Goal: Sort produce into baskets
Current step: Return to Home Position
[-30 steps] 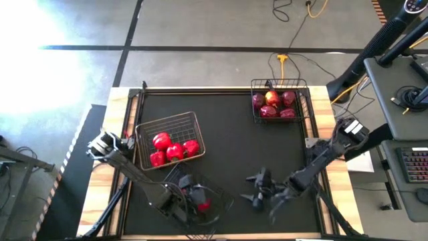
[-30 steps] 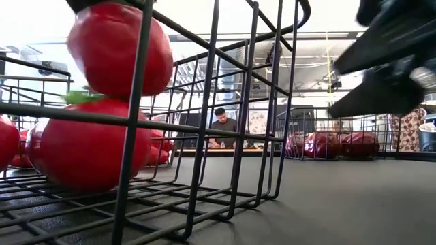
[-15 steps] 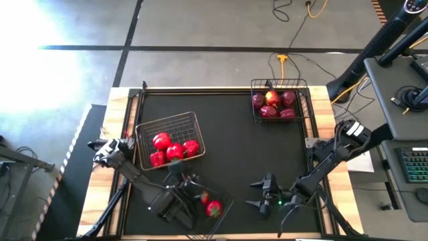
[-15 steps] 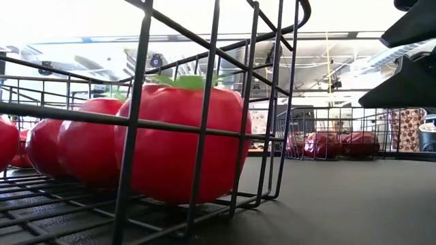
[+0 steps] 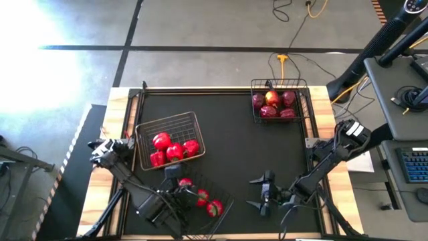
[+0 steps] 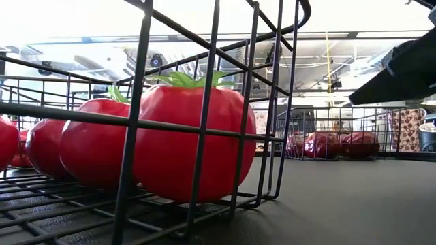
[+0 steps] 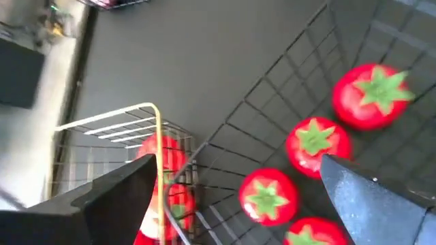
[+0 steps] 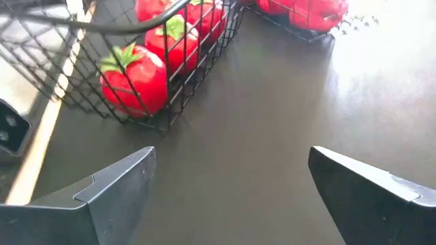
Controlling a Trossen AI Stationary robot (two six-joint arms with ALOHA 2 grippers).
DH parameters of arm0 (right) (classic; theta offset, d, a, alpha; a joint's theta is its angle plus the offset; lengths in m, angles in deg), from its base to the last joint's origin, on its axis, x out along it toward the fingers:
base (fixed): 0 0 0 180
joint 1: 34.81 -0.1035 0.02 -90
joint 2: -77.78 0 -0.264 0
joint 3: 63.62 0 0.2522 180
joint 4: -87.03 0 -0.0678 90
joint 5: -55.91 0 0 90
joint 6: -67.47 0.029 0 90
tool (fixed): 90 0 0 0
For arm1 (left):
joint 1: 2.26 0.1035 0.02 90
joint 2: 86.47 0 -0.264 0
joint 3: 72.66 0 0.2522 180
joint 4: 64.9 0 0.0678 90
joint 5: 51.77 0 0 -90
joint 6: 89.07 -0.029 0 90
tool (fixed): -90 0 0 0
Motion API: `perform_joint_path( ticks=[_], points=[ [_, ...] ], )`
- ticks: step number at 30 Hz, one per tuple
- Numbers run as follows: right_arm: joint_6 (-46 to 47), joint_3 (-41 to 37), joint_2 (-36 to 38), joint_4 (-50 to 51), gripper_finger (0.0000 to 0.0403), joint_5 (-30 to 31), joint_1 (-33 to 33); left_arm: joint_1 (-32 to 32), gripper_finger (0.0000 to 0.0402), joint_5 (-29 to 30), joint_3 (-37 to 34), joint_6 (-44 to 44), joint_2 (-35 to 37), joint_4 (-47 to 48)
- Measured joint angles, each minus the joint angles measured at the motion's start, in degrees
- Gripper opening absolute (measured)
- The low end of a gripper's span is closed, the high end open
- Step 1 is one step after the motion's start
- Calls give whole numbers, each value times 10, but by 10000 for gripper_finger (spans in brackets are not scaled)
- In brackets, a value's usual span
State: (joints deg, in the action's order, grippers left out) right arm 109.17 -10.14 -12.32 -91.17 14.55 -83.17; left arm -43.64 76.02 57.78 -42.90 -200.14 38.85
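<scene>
High view: no loose produce showed on the table (image 5: 234,134).
Left claw (image 7: 238,162): fingers apart, empty, above the tomatoes (image 5: 200,196) in the tomato basket (image 6: 213,68) at the near edge; straight up looked the clear way out.
Right claw (image 5: 257,193): apart, empty, near that basket's right side.
Peppers (image 5: 170,148): pepper basket (image 5: 167,117), toward the left edge.
Apples (image 5: 273,104): apple basket (image 5: 279,82), far right corner.

Glossy tomatoes (image 6: 184,143), wire basket (image 6: 140,68) (dark metal), matt tabletop (image 5: 234,147)

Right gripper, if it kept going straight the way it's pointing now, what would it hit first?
Probably the wire wall of the basket holding tomatoes, after a stretch of bare mat. The right gripper, open, points that way, though depth is hard to judge.
</scene>
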Motion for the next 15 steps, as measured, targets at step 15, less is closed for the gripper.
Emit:
perform_joint_path(
  ticks=[15],
  points=[
    [-116, -22, -8, 106, 378, 84, 0, 77, 393, 221, -197, -36, 34, 0]
  ],
)
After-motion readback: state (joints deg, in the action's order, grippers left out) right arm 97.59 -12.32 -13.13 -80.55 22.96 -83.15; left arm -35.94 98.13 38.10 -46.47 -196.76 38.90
